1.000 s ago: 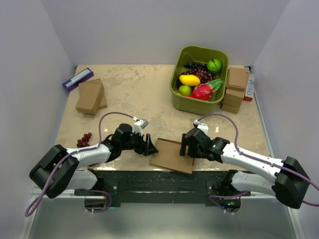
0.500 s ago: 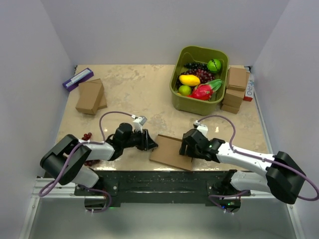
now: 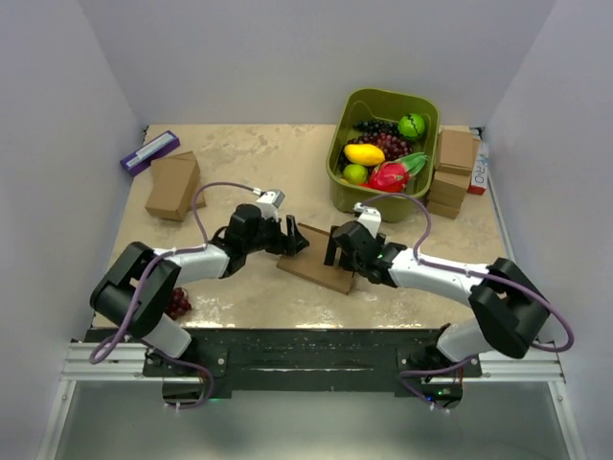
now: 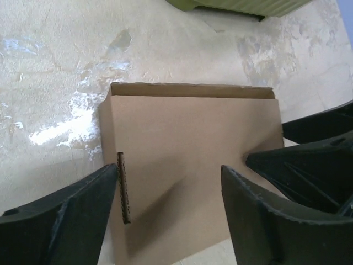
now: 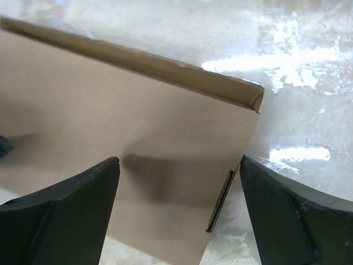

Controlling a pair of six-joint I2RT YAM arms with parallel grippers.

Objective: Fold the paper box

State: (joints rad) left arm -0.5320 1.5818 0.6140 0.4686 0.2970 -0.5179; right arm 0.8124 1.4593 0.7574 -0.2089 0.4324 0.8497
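Flanking one paper box [image 3: 314,263], left pincer [image 3: 298,245] wide, right pincer [image 3: 336,252] wide, one green bin [image 3: 337,184] behind.

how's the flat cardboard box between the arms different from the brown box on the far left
The paper box is thin and flat; the far-left box is thicker and chunkier. The paper box lies mid-table between the left tool and right tool; the far-left box sits away from both, beside a purple item. Both are plain brown cardboard.
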